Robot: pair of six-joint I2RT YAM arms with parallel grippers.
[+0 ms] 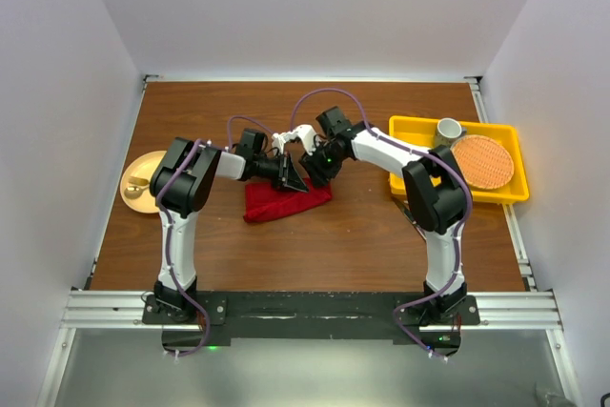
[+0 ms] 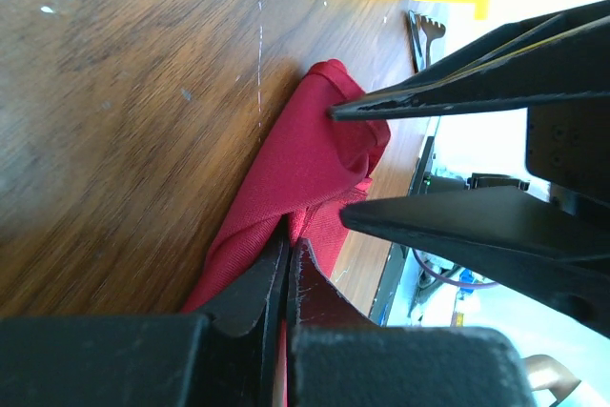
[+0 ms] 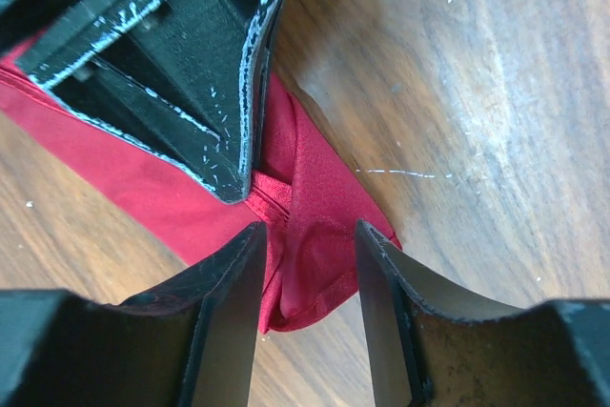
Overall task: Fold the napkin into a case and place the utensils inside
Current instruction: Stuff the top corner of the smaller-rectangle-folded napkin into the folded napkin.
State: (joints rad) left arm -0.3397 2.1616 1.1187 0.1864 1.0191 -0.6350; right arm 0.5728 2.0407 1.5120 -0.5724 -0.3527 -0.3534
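The deep-red napkin point(image 1: 272, 205) lies crumpled and partly folded mid-table; it also shows in the left wrist view point(image 2: 305, 150) and the right wrist view point(image 3: 324, 188). My left gripper point(image 1: 294, 178) point(image 2: 288, 247) is shut on a fold of the napkin at its far edge. My right gripper point(image 1: 310, 171) point(image 3: 307, 254) is open, its jaws straddling the napkin's corner beside the left fingers point(image 3: 191, 73). A fork's tines point(image 2: 431, 30) show by the yellow tray in the left wrist view. Another, dark utensil lies beside the fork.
A yellow plastic tray point(image 1: 410, 131) at the right holds a round orange woven mat point(image 1: 482, 161) and a cup point(image 1: 449, 129). A tan round plate point(image 1: 143, 183) sits at the left table edge. White walls enclose the table.
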